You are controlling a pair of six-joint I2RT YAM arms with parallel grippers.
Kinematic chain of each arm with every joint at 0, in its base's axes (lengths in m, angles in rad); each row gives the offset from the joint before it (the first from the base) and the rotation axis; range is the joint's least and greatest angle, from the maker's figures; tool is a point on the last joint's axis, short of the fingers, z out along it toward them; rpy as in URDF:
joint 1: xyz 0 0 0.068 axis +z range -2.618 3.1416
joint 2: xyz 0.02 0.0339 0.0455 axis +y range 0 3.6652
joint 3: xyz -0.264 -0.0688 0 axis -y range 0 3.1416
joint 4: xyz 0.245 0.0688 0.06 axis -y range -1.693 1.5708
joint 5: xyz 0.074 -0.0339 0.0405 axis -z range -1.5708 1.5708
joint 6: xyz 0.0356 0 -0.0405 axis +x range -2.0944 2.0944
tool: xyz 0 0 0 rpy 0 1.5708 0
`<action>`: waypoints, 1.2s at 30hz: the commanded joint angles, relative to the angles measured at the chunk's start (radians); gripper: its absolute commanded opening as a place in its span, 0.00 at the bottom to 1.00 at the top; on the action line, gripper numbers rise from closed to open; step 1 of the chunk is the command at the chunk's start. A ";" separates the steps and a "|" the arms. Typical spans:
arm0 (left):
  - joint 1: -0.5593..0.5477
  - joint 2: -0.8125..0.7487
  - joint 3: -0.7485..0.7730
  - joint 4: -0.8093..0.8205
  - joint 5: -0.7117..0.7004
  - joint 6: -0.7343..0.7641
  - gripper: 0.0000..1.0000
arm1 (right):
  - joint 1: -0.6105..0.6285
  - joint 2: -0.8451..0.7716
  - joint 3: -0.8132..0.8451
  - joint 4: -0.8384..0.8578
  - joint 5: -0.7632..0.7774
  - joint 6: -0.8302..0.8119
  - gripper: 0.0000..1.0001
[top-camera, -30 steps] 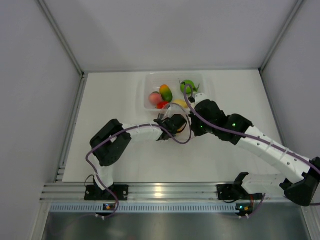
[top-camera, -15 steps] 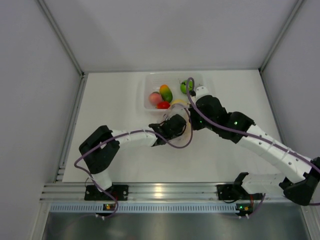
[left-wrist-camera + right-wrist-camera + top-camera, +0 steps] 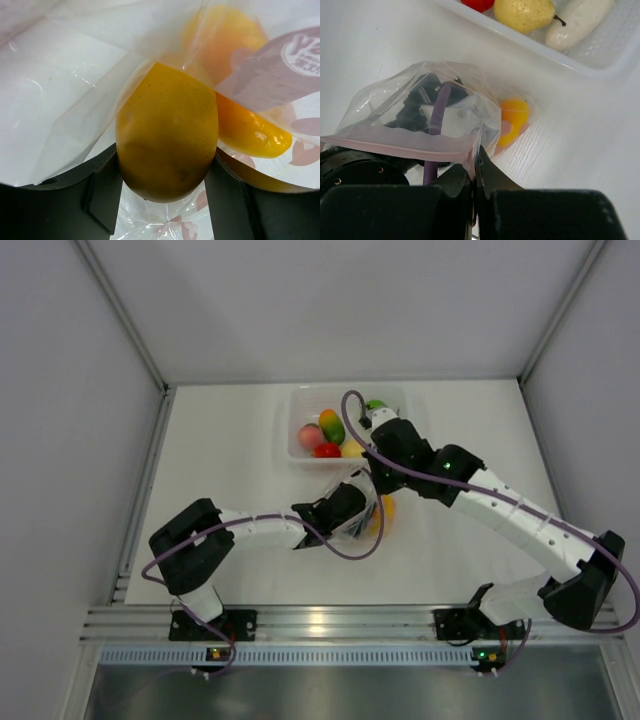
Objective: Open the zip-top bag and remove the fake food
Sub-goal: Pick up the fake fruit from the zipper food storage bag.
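Your left gripper (image 3: 165, 187) is inside the bag (image 3: 375, 107), its fingers clamped around 1 yellow fruit (image 3: 167, 130). Your right gripper (image 3: 475, 167) is pinched tight on the bag's pink zip edge, near the tub (image 3: 580, 67).

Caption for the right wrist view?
Right claw pinches the pink zip edge of the bag, left arm inside; orange fruit in it, tub behind.
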 commanded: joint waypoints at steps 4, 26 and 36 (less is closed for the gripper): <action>-0.070 -0.057 -0.031 0.128 0.024 0.138 0.00 | -0.041 0.053 0.086 -0.055 0.064 -0.063 0.00; -0.103 -0.078 -0.081 0.200 -0.372 0.031 0.00 | -0.097 0.038 0.045 -0.118 0.119 -0.063 0.00; -0.101 -0.176 -0.124 0.200 -0.284 -0.050 0.00 | -0.117 0.010 -0.029 -0.092 0.249 -0.049 0.00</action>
